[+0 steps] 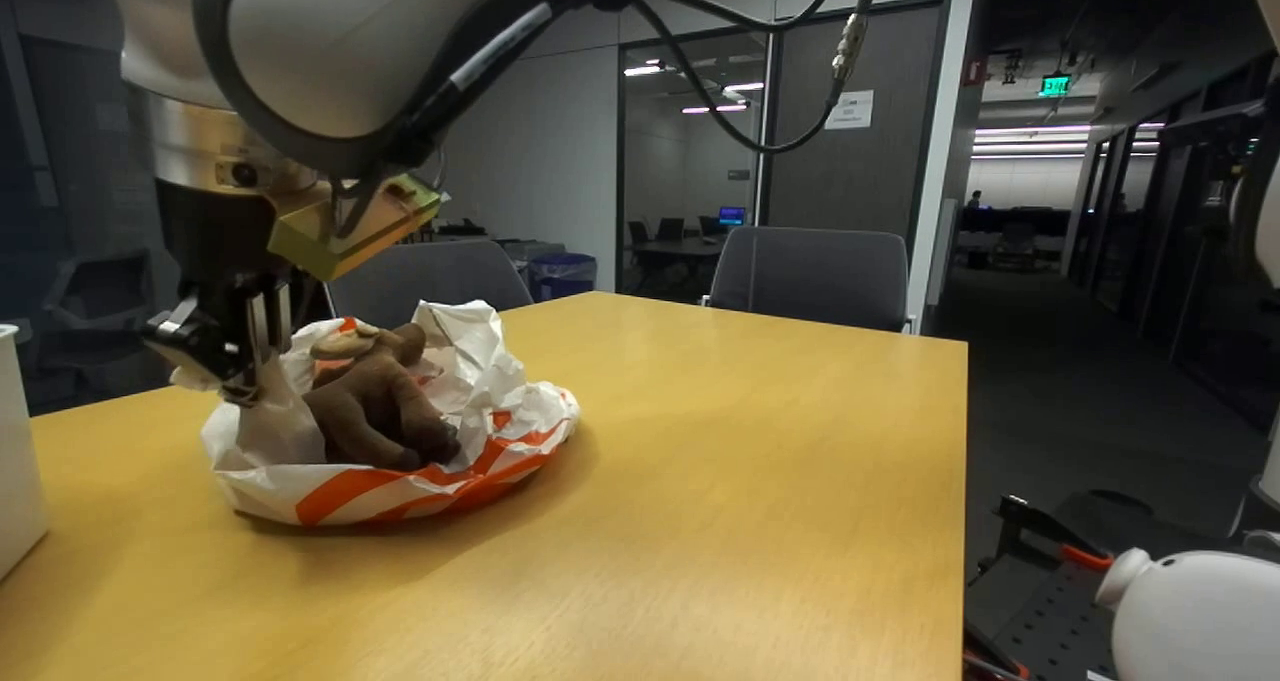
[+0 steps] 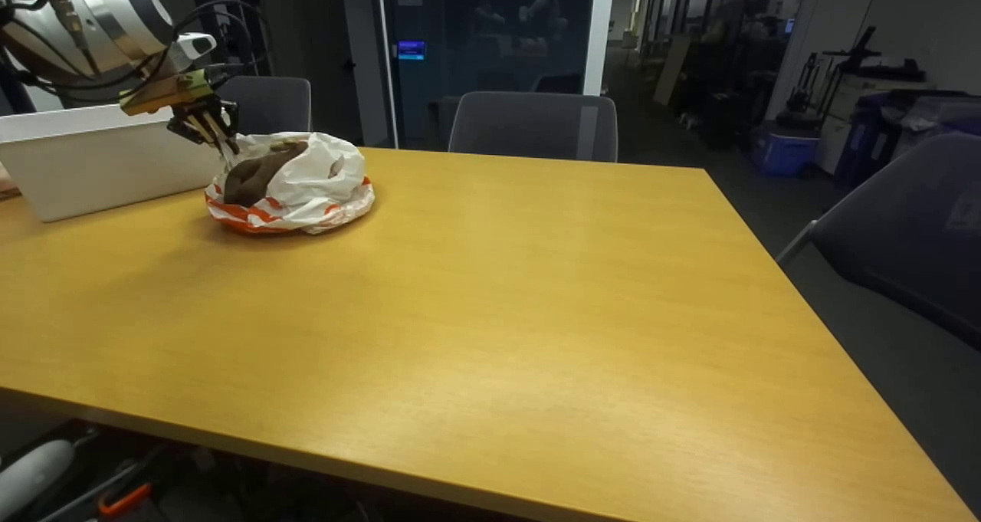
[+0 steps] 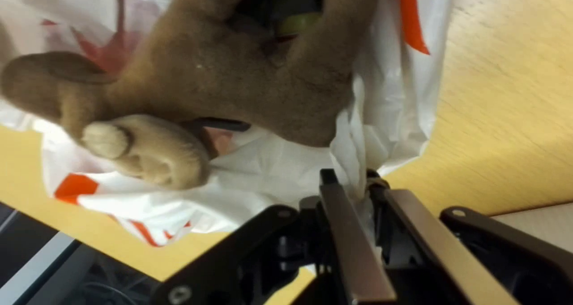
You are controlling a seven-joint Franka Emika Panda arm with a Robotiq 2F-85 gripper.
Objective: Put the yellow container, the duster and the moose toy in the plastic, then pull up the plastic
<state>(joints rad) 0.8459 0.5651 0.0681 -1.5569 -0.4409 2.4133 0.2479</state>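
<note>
The plastic (image 1: 400, 496), a crumpled white bag with orange print, lies spread on the table in both exterior views. Inside it rests the moose toy (image 3: 250, 85), brown and soft, on its side. A yellow patch (image 3: 297, 23) peeks from beneath its limbs, likely the yellow container, mostly hidden. Under the toy a dark edge (image 3: 224, 124) shows, perhaps the duster; too little is visible to be sure. My gripper (image 3: 351, 179) points down at the bag's rim, shut on a gathered fold of the plastic, which runs up between both fingers (image 3: 349, 242).
A white bin (image 2: 115, 162) stands on the table (image 2: 536, 300) close beside the gripper and bag. Grey chairs (image 1: 810, 276) are pushed up against the table's edges. Cables (image 1: 750, 141) hang from the arm.
</note>
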